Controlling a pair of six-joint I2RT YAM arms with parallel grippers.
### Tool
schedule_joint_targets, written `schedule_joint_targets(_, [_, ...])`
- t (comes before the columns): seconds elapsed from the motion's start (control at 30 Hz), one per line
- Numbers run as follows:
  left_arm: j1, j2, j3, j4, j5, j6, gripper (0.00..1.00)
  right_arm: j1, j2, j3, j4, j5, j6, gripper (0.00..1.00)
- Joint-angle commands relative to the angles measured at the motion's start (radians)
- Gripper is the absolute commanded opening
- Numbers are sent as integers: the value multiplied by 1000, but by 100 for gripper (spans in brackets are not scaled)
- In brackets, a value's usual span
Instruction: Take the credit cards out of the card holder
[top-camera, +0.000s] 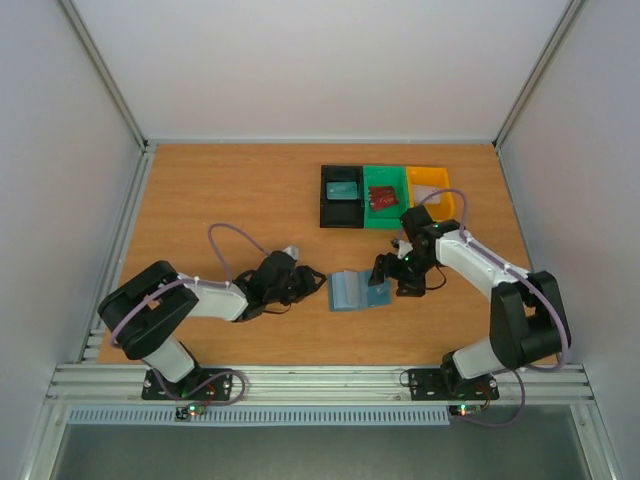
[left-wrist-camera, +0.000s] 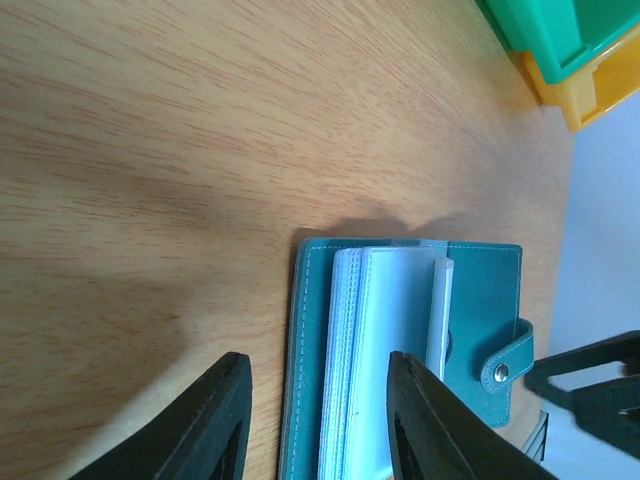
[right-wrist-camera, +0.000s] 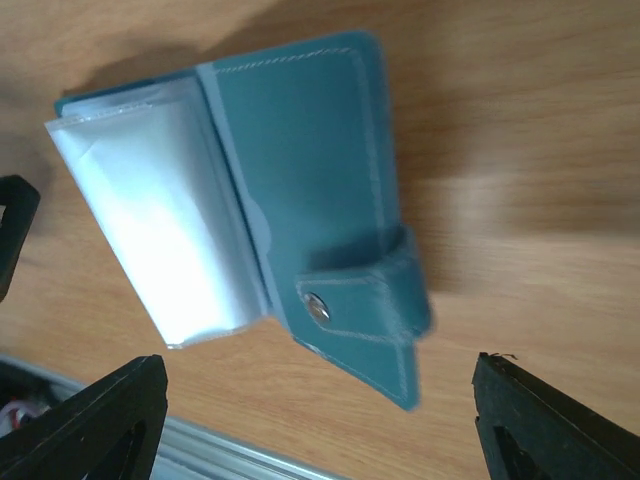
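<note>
The wallet (top-camera: 355, 290) lies spread open on the table (top-camera: 230, 200), a little toward 5 o'clock from its middle. Its clear sleeves (right-wrist-camera: 150, 220) are fanned up and its snap tab (right-wrist-camera: 320, 308) is undone.

The left gripper (top-camera: 312, 283) sits at the wallet's 9 o'clock. Its jaws are parted about as wide as the sleeve stack and have nothing between them. In its own wrist view the fingers (left-wrist-camera: 215, 420) stand on either side of the wallet's near edge, and I cannot tell whether they touch it. The right gripper (top-camera: 386, 272) is at the wallet's 3 o'clock, over the tab-side flap. It is spread wide and also empty.

A few red cards (top-camera: 382, 197) lie in the green bin (top-camera: 385, 172), at 12 to 1 o'clock from the wallet. So I judge that some of the emptying is done and the arms are now on the checking or next-card step. The sleeves look pale and blank from both wrists (whether any card is left inside, I cannot tell).

The next move probably calls for one gripper to pin a cover flat. The other would close on a sleeve's open edge and draw out anything inside, without dragging the soft wallet along.

As for writing, none can be read. The wallet shows no brand, only stitching and a plain metal stud, and the print on the red cards is too small to make out.
</note>
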Motion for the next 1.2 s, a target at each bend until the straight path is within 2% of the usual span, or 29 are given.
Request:
schedule_joint_targets(0.0, [-15, 28, 14, 61, -48, -4, 38, -3, 80, -59, 175, -219, -23, 84])
schedule_joint_targets(0.2, [-42, 58, 21, 76, -85, -23, 39, 1, 167, -98, 297, -342, -7, 75])
schedule_joint_targets(0.27, [-54, 65, 18, 80, -103, -33, 39, 5, 161, -100, 309, -345, -1, 66])
schedule_joint_targets(0.4, [-70, 57, 20, 92, -129, -24, 39, 14, 160, -107, 324, -336, 13, 26])
schedule_joint_targets(0.5, [-74, 33, 6, 100, -152, -15, 43, 15, 138, -101, 299, -332, -5, 3])
schedule_joint_targets(0.63, [-73, -50, -33, 125, -193, 38, 57, 15, 65, -49, 230, -324, -56, 1])
schedule_joint_targets(0.8, [-52, -207, -109, 137, -211, 222, 74, 16, -9, 72, 87, -321, -145, 1])
schedule_joint_targets(0.87, [-22, -271, -131, 122, -135, 289, 77, 16, -35, 138, 8, -312, -203, 1])
schedule_joint_targets(1.0, [41, -403, -155, 128, 131, 486, 82, 16, -72, 275, -126, -273, -289, 1])
schedule_joint_targets(1.07, [71, -469, -169, 129, 193, 541, 83, 17, -88, 338, -172, -290, -325, 1])
schedule_joint_targets(1.17, [173, -574, -179, 89, 268, 528, 85, 17, -114, 431, -229, -360, -385, 1])
